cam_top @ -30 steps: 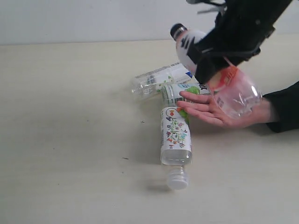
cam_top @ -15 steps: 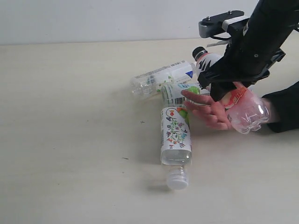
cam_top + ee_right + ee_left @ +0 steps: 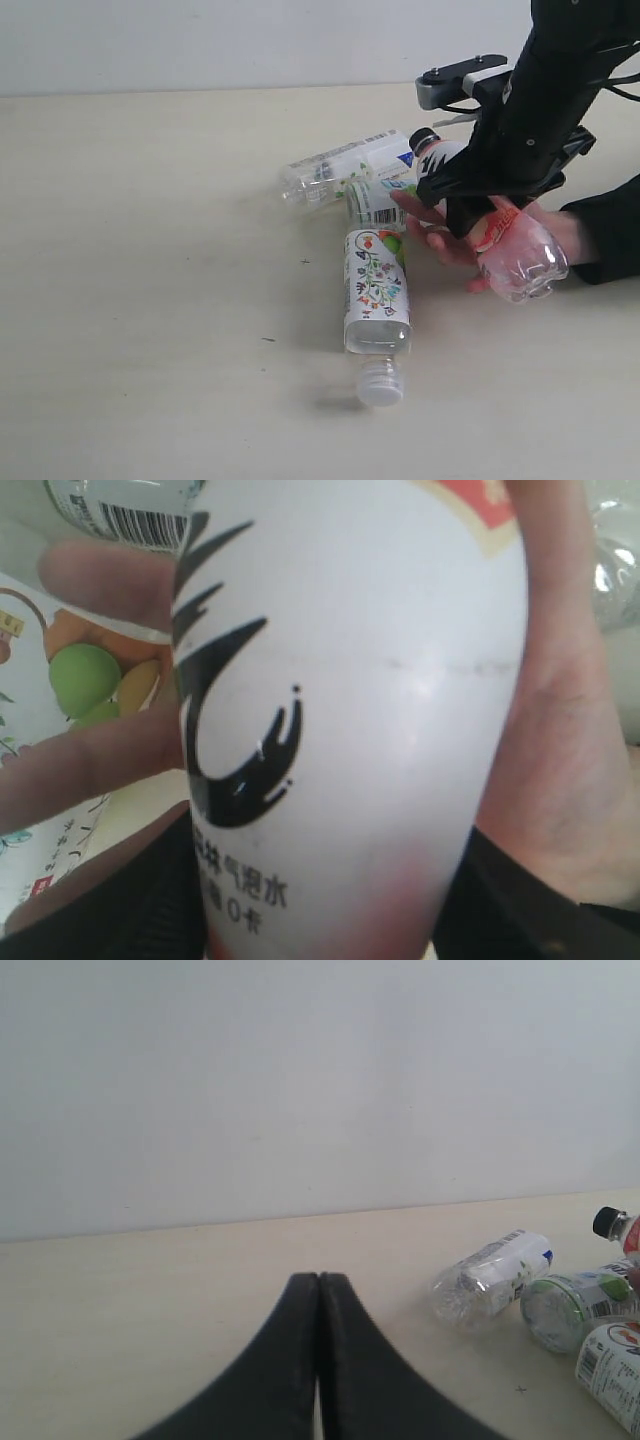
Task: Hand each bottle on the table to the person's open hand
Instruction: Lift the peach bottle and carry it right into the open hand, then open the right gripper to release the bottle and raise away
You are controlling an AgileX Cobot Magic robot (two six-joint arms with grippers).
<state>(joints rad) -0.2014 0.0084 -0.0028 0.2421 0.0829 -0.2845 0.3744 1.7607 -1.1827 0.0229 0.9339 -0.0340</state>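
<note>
My right pincer grasps the pink black-capped plastic bottle over the person's open hand; three clear labelled bottles wait.

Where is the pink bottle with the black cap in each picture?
Exterior view: the pink bottle is at the right, tilted, clear base lowest.
Left wrist view: only its black cap end shows, at the right edge.
Right wrist view: it fills the middle, very close.
Shared landmark: the floral-label bottle appears in all three.
</note>
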